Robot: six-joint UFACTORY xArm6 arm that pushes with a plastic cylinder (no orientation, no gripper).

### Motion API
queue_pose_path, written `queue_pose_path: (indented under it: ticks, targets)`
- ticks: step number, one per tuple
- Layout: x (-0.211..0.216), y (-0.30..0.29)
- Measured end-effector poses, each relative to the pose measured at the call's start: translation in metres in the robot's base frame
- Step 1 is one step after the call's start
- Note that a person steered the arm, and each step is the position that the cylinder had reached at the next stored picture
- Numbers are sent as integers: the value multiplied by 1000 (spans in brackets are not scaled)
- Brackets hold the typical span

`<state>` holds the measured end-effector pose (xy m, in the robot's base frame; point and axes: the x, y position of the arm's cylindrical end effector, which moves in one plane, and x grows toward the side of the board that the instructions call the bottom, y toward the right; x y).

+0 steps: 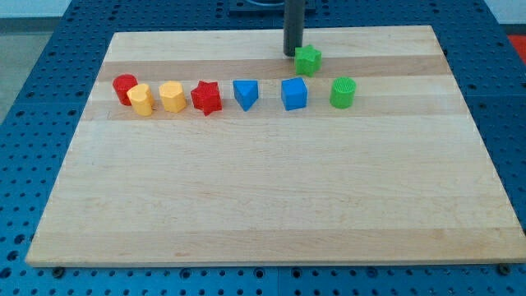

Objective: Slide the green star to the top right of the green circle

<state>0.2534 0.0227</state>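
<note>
Tip (292, 53) of my dark rod touches the green plastic star (309, 58) on its left, near the wooden board's (263, 197) top edge. No pincer here, nothing held. Green plastic circle (343, 92) sits below-right of the star, apart. Row leftward: blue cube (294, 94), blue triangle (245, 94), red star (206, 97), two yellow blocks (173, 95) (141, 99), red cylinder (124, 85). Eight blocks total.

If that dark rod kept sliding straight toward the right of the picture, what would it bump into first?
Most likely the green star. My tip sits right at its left side, seemingly touching it. Beyond the star that line looks free to the board's edge; the green circle lies lower, off it.
</note>
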Motion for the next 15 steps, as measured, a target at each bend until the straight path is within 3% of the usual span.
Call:
queue_pose_path:
  ticks: [3, 7, 9, 15]
  targets:
    - [25, -4]
    - [29, 106]
    - [5, 108]
    - [5, 192]
